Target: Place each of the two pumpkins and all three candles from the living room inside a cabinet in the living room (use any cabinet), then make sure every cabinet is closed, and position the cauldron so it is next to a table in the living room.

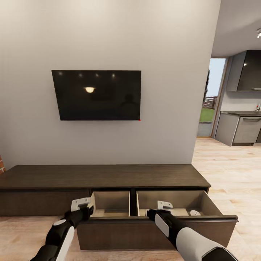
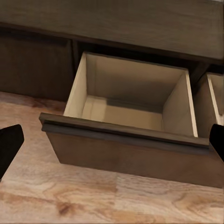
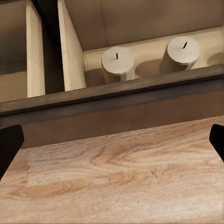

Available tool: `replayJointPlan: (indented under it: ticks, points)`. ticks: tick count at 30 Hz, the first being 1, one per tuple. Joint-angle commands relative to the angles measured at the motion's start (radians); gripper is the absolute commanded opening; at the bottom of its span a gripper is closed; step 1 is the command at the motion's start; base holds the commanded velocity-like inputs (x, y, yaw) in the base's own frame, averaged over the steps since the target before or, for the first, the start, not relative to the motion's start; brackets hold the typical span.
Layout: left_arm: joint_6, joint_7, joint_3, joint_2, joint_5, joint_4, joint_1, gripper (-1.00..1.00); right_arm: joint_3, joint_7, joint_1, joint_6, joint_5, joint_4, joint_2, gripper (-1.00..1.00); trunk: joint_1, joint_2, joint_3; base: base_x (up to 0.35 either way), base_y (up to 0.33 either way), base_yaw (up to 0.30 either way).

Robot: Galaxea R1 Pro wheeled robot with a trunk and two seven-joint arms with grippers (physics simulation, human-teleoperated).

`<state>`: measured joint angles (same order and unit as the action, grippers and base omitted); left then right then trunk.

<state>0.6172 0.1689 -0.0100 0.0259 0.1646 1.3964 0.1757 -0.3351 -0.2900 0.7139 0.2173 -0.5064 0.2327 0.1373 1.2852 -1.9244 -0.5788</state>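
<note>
The long dark-brown cabinet (image 1: pixel 101 176) stands against the wall, and its wide drawer (image 1: pixel 145 232) is pulled out. Two white candles (image 3: pixel 117 61) (image 3: pixel 183 50) stand upright in the drawer's right compartment; one candle (image 1: pixel 195 212) also peeks over the front in the head view. The left compartment (image 2: pixel 130 114) holds nothing. My left gripper (image 1: pixel 85 208) hovers open just in front of the drawer's left end, its dark fingertips (image 2: pixel 9 144) far apart. My right gripper (image 1: pixel 154 212) is open too, near the drawer front (image 3: pixel 116 116), touching nothing. The pumpkins, cauldron and table are out of view.
A black TV (image 1: pixel 96 95) hangs on the wall above the cabinet. Pale wooden floor (image 1: pixel 224 170) runs to the right toward a kitchen with grey cupboards (image 1: pixel 243 128) and a doorway. A strip of brick (image 1: pixel 1 164) shows at the left edge.
</note>
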Motion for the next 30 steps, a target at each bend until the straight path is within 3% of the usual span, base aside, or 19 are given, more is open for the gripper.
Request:
replayJointPlan:
  ticks: [1, 4, 10, 13, 19, 23, 30]
  points:
    - [-0.011, 0.006, -0.001, 0.0, 0.01, 0.001, -0.003, 1.0, -0.008, -0.007, 0.0, 0.004, -0.006, 0.002, -0.001, 1.0, 0.0, -0.001, -0.001, 0.0, 0.0, 0.0]
    - [-0.088, 0.008, -0.001, 0.001, 0.009, 0.0, -0.037, 1.0, -0.008, -0.006, -0.003, 0.0, -0.006, -0.002, -0.001, 1.0, 0.0, -0.001, -0.001, 0.0, 0.0, 0.0]
    - [-0.172, 0.006, -0.001, 0.0, 0.009, -0.028, -0.064, 1.0, -0.009, -0.006, -0.02, -0.018, -0.006, 0.001, -0.001, 1.0, 0.0, -0.001, -0.001, 0.0, 0.0, 0.0]
    - [-0.271, 0.004, -0.002, 0.0, 0.008, -0.087, -0.077, 1.0, -0.012, -0.006, -0.04, -0.071, -0.006, 0.0, 0.0, 1.0, 0.0, -0.001, -0.001, 0.0, 0.0, 0.0]
    - [-0.456, 0.003, -0.002, 0.0, 0.014, -0.254, -0.082, 1.0, -0.014, -0.006, -0.065, -0.103, -0.006, -0.002, 0.001, 1.0, 0.0, -0.001, -0.001, 0.0, 0.0, 0.0]
    - [-0.489, 0.005, 0.002, 0.003, 0.014, -0.291, -0.07, 1.0, -0.026, -0.009, -0.08, -0.117, -0.015, -0.012, 0.013, 1.0, 0.0, -0.001, -0.001, 0.0, 0.0, 0.0]
    - [-0.528, 0.005, 0.002, 0.001, 0.015, -0.33, -0.046, 1.0, -0.063, -0.008, -0.12, -0.157, -0.014, -0.052, 0.01, 1.0, 0.0, -0.001, -0.001, 0.0, 0.0, 0.0]
